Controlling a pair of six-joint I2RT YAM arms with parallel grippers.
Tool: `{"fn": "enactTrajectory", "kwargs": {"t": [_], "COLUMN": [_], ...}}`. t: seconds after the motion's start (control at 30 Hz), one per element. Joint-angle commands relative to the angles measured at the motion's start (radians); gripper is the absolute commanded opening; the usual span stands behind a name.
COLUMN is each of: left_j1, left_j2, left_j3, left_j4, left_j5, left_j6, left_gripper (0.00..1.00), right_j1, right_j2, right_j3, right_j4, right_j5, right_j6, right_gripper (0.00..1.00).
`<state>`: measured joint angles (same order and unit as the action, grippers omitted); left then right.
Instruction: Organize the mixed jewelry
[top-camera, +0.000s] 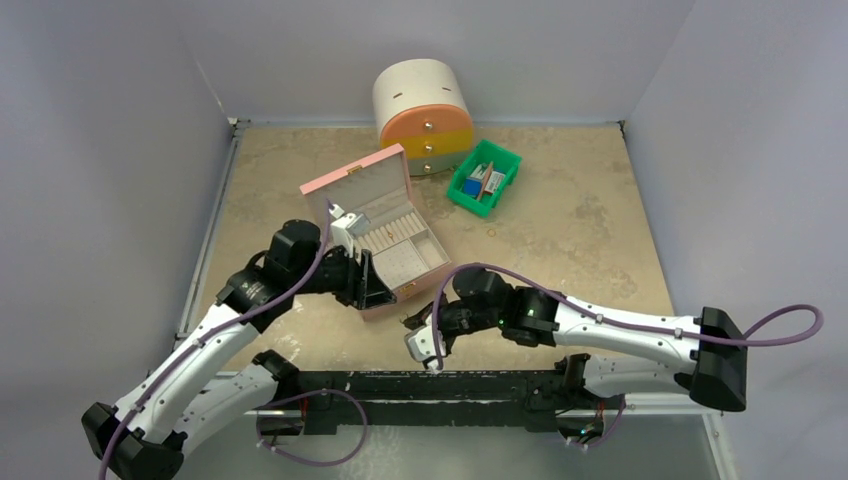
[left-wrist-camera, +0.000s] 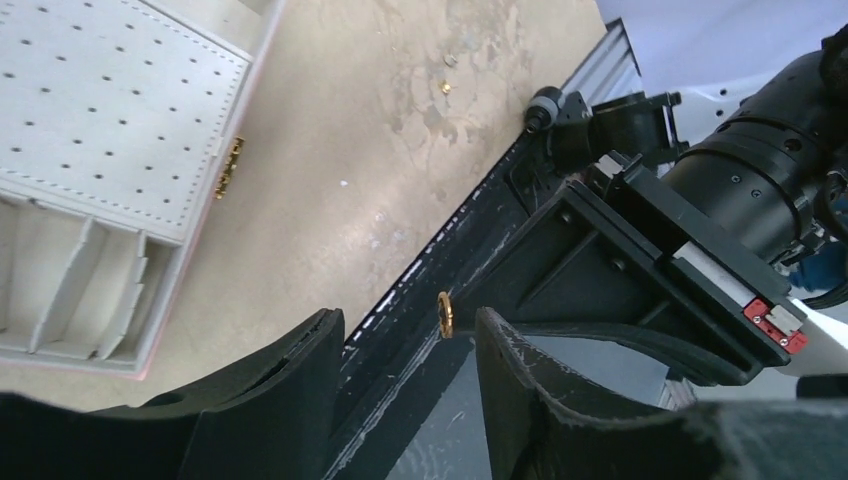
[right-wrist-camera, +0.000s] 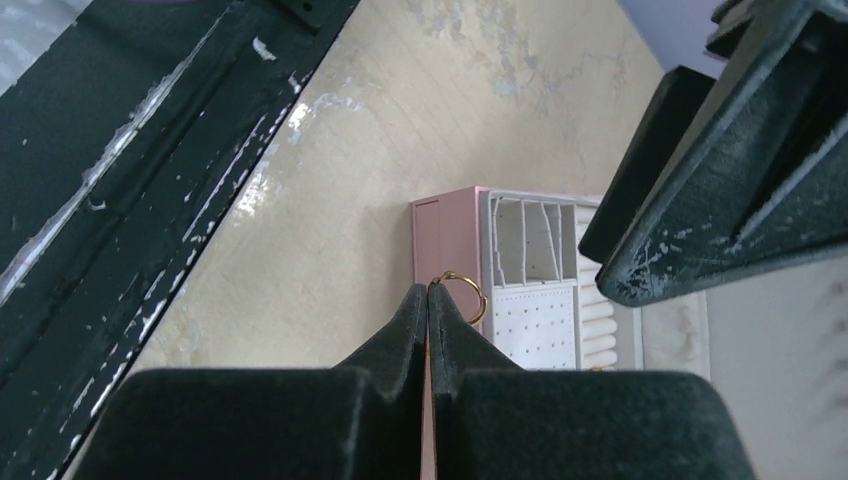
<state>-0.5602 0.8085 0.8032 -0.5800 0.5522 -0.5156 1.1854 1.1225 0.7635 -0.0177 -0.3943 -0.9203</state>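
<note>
The pink jewelry box (top-camera: 352, 172) lies open near the table's middle, with white ring rolls and compartments inside. My right gripper (right-wrist-camera: 428, 288) is shut on a thin gold ring (right-wrist-camera: 482, 300) that pokes out past its tips, in front of the box (right-wrist-camera: 450, 240). My left gripper (left-wrist-camera: 408, 318) stands open facing it. From the left wrist, the same ring (left-wrist-camera: 445, 313) shows edge-on just beyond the tips, close to the right-hand finger (left-wrist-camera: 500, 350). From above, both grippers, left (top-camera: 388, 296) and right (top-camera: 412, 322), meet by the box's near edge. Two tiny gold pieces (left-wrist-camera: 448, 72) lie loose on the table.
A green bin (top-camera: 512, 165) of coloured items and a round cabinet with drawers (top-camera: 424, 105) stand at the back. Another small ring (top-camera: 490, 232) lies on the tabletop right of the box. The black rail (top-camera: 440, 385) runs along the near edge.
</note>
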Motion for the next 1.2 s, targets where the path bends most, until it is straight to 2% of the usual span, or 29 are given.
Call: {"fn": "enactTrajectory", "kwargs": {"t": [0.0, 0.4, 1.17], "left_j1": [-0.04, -0.108, -0.144], "left_j2": [0.01, 0.077, 0.115], "left_j3": [-0.03, -0.04, -0.046], "left_j4": [0.094, 0.094, 0.114], "left_j5": [0.054, 0.003, -0.001], "left_j6": [-0.049, -0.066, -0.065], "left_gripper": [0.48, 0.39, 0.32], "right_j1": [0.02, 0.028, 0.032], "right_j2": [0.011, 0.027, 0.059], "right_j3": [0.063, 0.105, 0.127], "right_j4": [-0.085, -0.136, -0.107], "right_j5": [0.008, 0.024, 0.094], "right_j6": [-0.121, -0.15, -0.148], "right_gripper": [0.0, 0.0, 0.0]}}
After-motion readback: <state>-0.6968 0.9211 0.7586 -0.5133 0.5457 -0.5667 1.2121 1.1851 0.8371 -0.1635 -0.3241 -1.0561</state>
